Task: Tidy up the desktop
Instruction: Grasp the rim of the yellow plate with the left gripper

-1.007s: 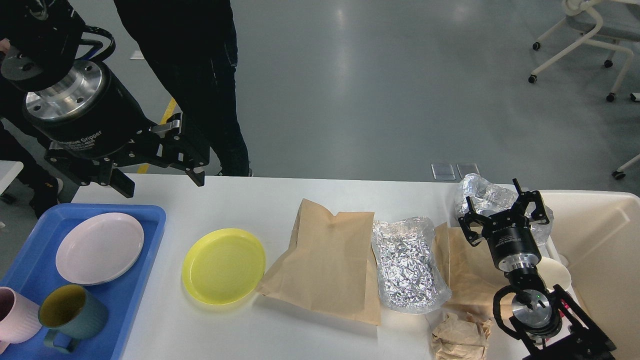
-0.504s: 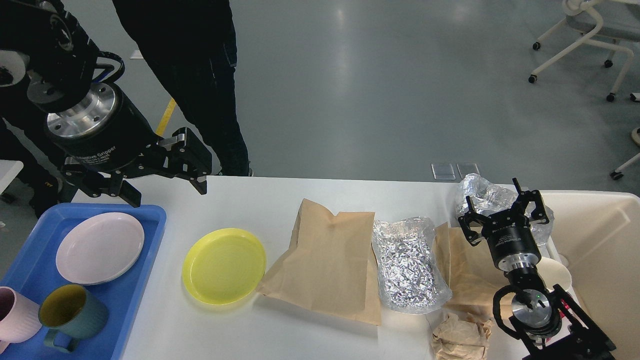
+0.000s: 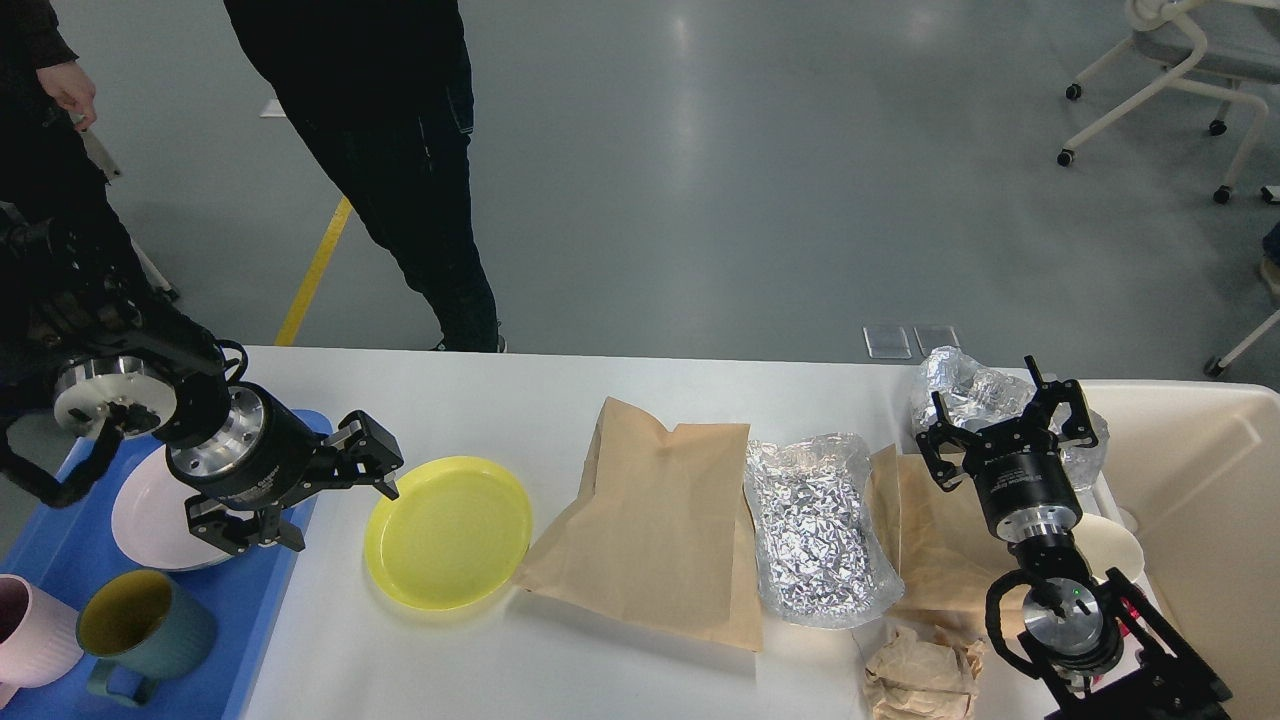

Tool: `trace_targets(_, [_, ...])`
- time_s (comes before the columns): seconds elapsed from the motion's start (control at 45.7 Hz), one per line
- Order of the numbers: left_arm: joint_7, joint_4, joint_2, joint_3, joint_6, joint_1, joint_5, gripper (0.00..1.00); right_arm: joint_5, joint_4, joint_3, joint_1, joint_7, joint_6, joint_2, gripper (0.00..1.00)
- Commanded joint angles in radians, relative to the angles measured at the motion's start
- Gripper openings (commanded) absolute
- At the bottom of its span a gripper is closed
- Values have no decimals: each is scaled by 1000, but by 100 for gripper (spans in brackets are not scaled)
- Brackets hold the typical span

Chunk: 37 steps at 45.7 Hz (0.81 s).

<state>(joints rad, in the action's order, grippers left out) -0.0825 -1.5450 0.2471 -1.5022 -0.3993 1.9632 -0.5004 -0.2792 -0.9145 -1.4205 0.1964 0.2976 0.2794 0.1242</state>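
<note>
Yellow plate (image 3: 447, 531) beside wide-open, seemingly empty left jaws.

Desktop (image 3: 560, 400): white, smooth, faint sheen
Tray (image 3: 250, 610): blue plastic, glossy
Yellow plate (image 3: 448, 532): plastic, glossy, fine concentric rings
Pink plate (image 3: 150, 510): smooth, semi-gloss
Green mug (image 3: 150, 625): matt outside, yellow inside
Pink mug (image 3: 35, 630): ribbed wall
Bag (image 3: 655, 520): brown kraft paper, matt, creased
Foil (image 3: 815, 530): crinkled metal, bright, under clear film
Wad (image 3: 920, 675): crumpled brown paper
Bin (image 3: 1200, 480): cream plastic, smooth
Left gripper (image 3: 335, 500), right gripper (image 3: 1000, 430): matt black, bare metal flanges
</note>
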Motion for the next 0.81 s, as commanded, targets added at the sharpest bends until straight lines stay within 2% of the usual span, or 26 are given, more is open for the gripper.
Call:
trace_targets(0.0, [-2,48,26,66,62,-124,-41,92,0,0,0,0,0,0,0,100])
trace_targets(0.263, [0,235,55,132,68,-377,-37,96,0,0,0,0,0,0,0,100])
trace_targets(0.438, [0,305,46,214,94,-475,-37,95,0,0,0,0,0,0,0,100])
trace_targets(0.657, [3,347,35,231,258,-546,-37,95,0,0,0,0,0,0,0,100])
trace_targets(0.788, [3,358,37,238,289,-575,-37,95,0,0,0,0,0,0,0,100])
